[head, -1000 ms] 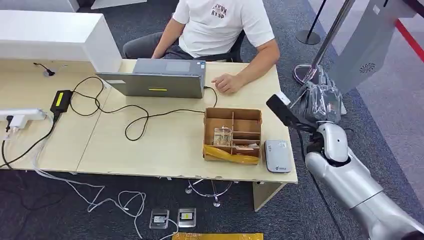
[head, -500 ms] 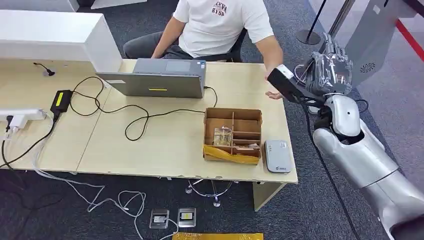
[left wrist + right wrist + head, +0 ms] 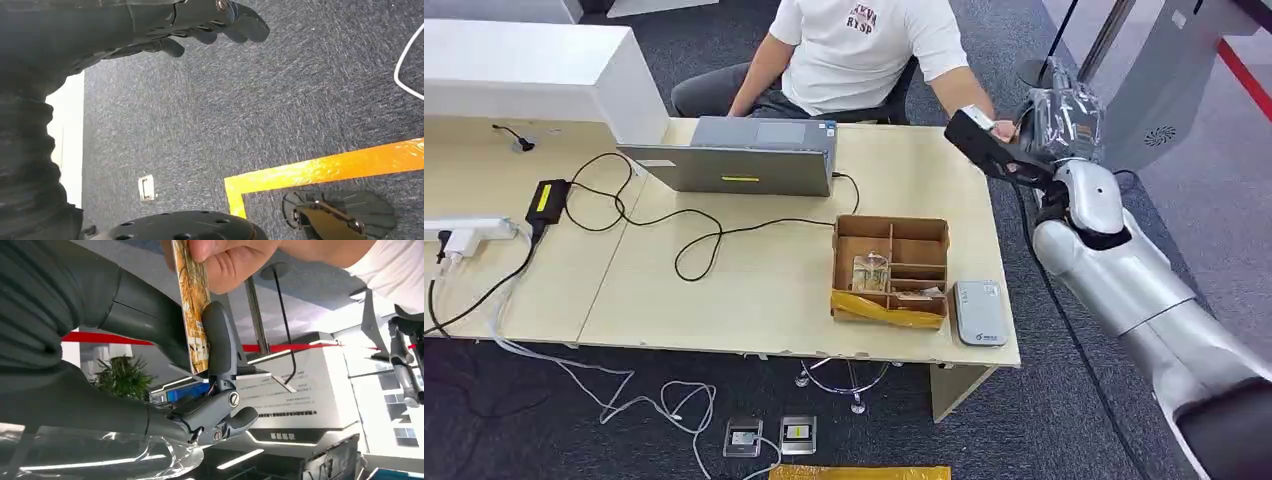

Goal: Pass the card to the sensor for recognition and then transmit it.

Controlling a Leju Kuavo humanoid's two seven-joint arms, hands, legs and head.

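Pale wooden desk (image 3: 754,290) with card handover at its far right corner.
At the left of the desk a black power brick (image 3: 546,201) and looping black cables (image 3: 686,238) are seen; an open grey laptop (image 3: 739,157) lies in front of a seated person in a white T-shirt (image 3: 864,50). Near the front edge a partitioned cardboard box (image 3: 890,268) is placed, with the grey card sensor (image 3: 979,312) just beside it on the right. Above the far right corner the right hand (image 3: 1061,125) is raised; in the right wrist view the gold-patterned card (image 3: 192,305) is pinched between thumb and a finger (image 3: 220,342), while the person's hand (image 3: 235,262) grips the card's other end. The left hand (image 3: 200,25) hangs over grey carpet, loosely curled and holding nothing.
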